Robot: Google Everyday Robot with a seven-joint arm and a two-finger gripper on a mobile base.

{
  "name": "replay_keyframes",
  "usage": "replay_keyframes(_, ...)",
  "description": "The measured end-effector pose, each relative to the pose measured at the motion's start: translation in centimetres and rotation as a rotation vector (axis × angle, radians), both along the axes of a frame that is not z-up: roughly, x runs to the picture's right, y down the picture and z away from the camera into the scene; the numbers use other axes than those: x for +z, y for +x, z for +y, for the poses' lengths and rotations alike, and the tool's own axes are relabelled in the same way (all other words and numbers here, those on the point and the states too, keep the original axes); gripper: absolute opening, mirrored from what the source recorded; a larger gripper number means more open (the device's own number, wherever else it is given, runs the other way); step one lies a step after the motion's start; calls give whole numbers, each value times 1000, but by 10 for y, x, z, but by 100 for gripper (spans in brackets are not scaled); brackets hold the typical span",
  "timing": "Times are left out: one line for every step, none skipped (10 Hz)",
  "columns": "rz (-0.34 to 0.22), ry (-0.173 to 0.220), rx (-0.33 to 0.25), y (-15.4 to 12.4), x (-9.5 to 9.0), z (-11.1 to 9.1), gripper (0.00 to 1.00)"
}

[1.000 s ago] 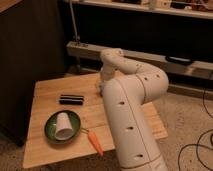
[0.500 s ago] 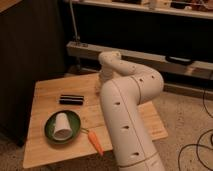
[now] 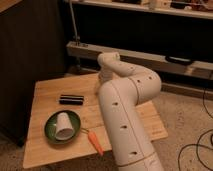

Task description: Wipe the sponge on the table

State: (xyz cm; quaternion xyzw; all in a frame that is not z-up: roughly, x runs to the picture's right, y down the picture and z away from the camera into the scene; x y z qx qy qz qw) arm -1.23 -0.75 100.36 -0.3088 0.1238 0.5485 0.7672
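The light wooden table fills the lower left of the camera view. My white arm rises from the bottom centre, bends over the table's far right part and points down there. The gripper hangs at the end of the wrist, low over the tabletop just right of the black bar, and is mostly covered by my own forearm. The sponge is hidden from view.
A black rectangular bar lies mid-table. A green plate holds an overturned white cup, with an orange carrot beside it near the front edge. A grey metal shelf runs behind. Cables lie on the floor at right.
The arm's upper bend and wrist have shifted slightly to the left over the table. The bar, plate, cup and carrot have not moved.
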Motion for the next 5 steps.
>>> replay_keyframes(0, -1, -3, -1, -1, 0, 72)
replay_keyframes(0, -1, -3, -1, -1, 0, 72)
replay_keyframes(4, -3, -3, 0, -1, -1, 67)
replay_keyframes(12, -10, -3, 1, 0, -1, 59)
replay_keyframes(22, -17, -2, 2, 1, -1, 57)
